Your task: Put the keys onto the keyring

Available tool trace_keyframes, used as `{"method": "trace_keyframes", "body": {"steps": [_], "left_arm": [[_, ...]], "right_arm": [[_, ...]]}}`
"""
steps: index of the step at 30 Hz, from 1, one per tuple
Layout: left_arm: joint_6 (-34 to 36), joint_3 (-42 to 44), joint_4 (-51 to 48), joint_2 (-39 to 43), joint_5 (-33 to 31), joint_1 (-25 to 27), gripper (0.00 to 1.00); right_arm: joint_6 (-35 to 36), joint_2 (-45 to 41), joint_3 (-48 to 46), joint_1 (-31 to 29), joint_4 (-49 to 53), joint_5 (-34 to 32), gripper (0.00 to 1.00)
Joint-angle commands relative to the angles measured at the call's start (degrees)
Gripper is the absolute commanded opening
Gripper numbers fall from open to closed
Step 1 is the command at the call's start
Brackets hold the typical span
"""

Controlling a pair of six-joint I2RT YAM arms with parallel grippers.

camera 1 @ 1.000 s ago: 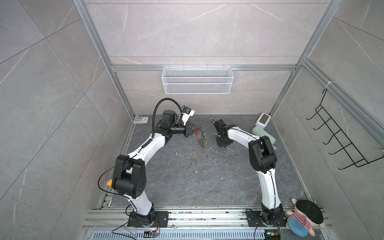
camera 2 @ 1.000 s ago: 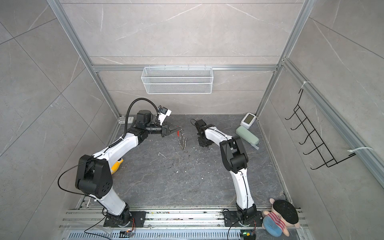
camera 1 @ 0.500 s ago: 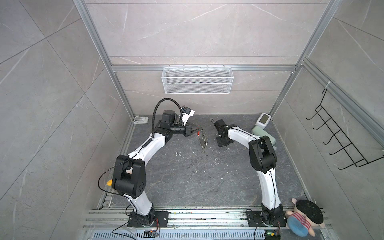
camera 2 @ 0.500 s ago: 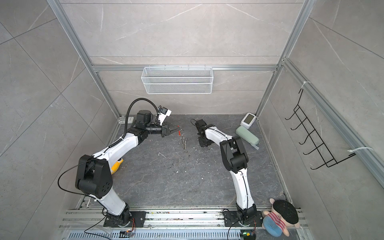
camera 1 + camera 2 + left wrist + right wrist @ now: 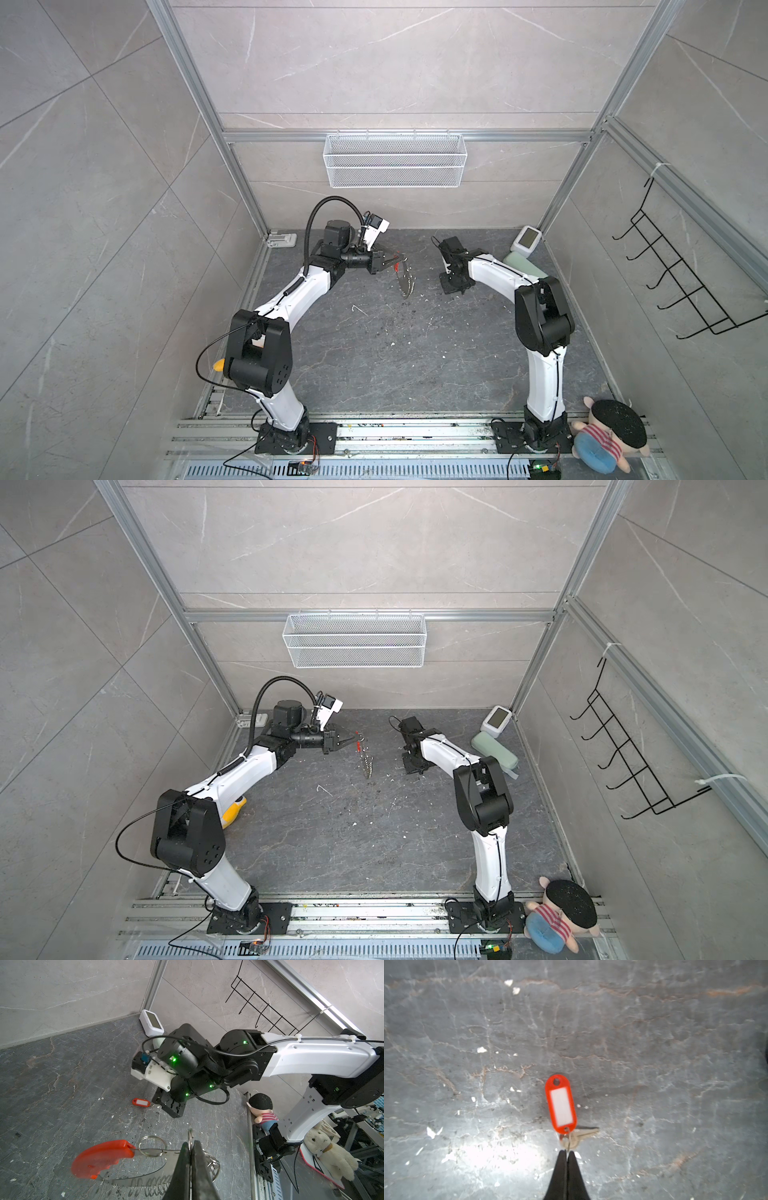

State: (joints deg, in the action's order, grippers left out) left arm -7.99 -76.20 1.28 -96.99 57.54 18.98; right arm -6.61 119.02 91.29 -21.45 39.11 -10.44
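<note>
A dark grey stone table [image 5: 374, 353] is seen from above, with two white and black robot arms reaching toward its far middle. The left gripper [image 5: 394, 262] is clenched on the keyring [image 5: 405, 283], a grey band fringed with silver loops and bearing a curved red strip. The keyring hangs from the jaws, above the table, left of centre. To its right and well apart, the right gripper [image 5: 566, 1154] points down at the table. Its jaws are closed, pinching the thin wire loop of the keys [image 5: 561, 1105]. The red tag with its white label window lies flat on the table, the small metal key just beside it.
</note>
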Motion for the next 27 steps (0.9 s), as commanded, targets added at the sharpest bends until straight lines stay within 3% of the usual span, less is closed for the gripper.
{"method": "trace_keyframes", "body": {"steps": [1, 4, 11, 12, 16, 18, 21, 27], "left_arm": [[-1.07, -2.11, 0.71, -0.46, 2.11, 0.1, 0.0], [-1.34, -2.19, 0.81, -0.45, 2.15, 0.09, 0.0], [-1.24, -1.67, 0.74, -0.04, 2.05, 0.1, 0.0], [-1.24, -1.64, 0.75, -0.02, 2.05, 0.16, 0.0], [-1.63, -2.05, 0.85, -0.48, 2.05, 0.18, 0.0], [-1.92, -2.32, 0.96, -0.83, 2.12, 0.28, 0.0], [-1.94, -2.37, 0.97, -0.81, 2.22, 0.44, 0.0], [-1.59, -1.93, 0.66, -0.15, 2.23, 0.44, 0.0]], "right_arm": [[0.11, -1.69, -2.05, 1.54, -2.16, 5.14, 0.0], [-0.3, -1.17, -2.69, 2.22, -3.13, 8.79, 0.0], [-0.42, -3.21, -6.74, 2.55, -5.84, 8.72, 0.0], [-0.78, -4.12, -7.96, 2.56, -6.53, 8.68, 0.08], [-6.06, -5.94, -10.98, 3.18, -7.11, 9.32, 0.2], [-11.57, -7.16, -13.44, 4.14, -9.24, 11.98, 0.21], [-16.85, -10.82, -19.6, 4.48, -17.07, 15.17, 0.29], [-18.85, -12.15, -21.93, 4.75, -19.75, 12.33, 0.34]]}}
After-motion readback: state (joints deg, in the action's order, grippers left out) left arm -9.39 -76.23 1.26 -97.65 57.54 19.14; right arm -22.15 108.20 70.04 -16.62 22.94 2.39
